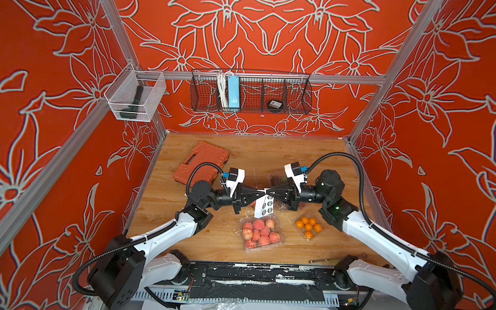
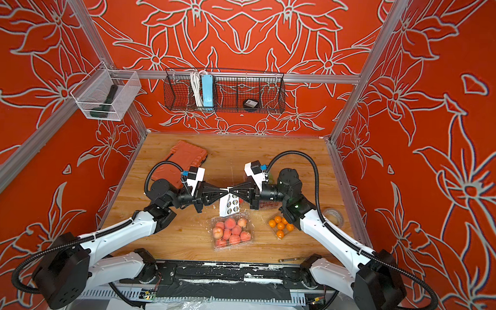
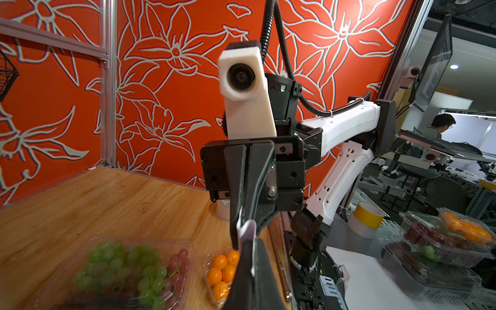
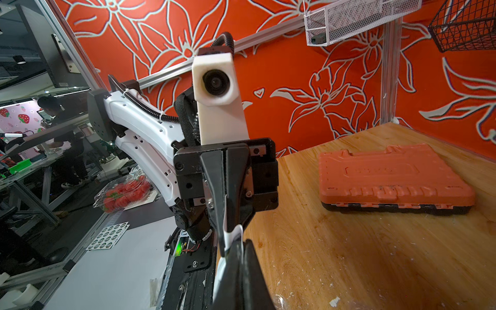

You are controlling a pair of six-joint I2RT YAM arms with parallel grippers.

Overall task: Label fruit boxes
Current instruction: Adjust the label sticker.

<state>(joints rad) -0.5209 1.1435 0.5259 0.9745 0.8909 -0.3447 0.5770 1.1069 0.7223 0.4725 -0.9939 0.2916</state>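
Observation:
Both grippers meet tip to tip above the middle of the table. My left gripper (image 1: 262, 193) (image 3: 248, 240) and my right gripper (image 1: 269, 194) (image 4: 237, 243) are each shut on the top edge of a white sticker sheet (image 1: 263, 205) (image 2: 229, 206), which hangs below them with dark round stickers on it. Just in front of the sheet lies a clear fruit box of many peaches (image 1: 261, 233) (image 2: 231, 231). To its right lies the box of small oranges (image 1: 309, 226) (image 3: 221, 273). The grape box (image 3: 120, 271) lies under the right wrist, mostly hidden in both top views.
An orange tool case (image 1: 201, 162) (image 4: 394, 177) lies at the back left of the wooden table (image 1: 181, 238). A tape roll (image 2: 334, 217) sits by the right wall and a metal tool (image 1: 322, 260) at the front edge. Wire baskets (image 1: 250, 94) hang on the back wall.

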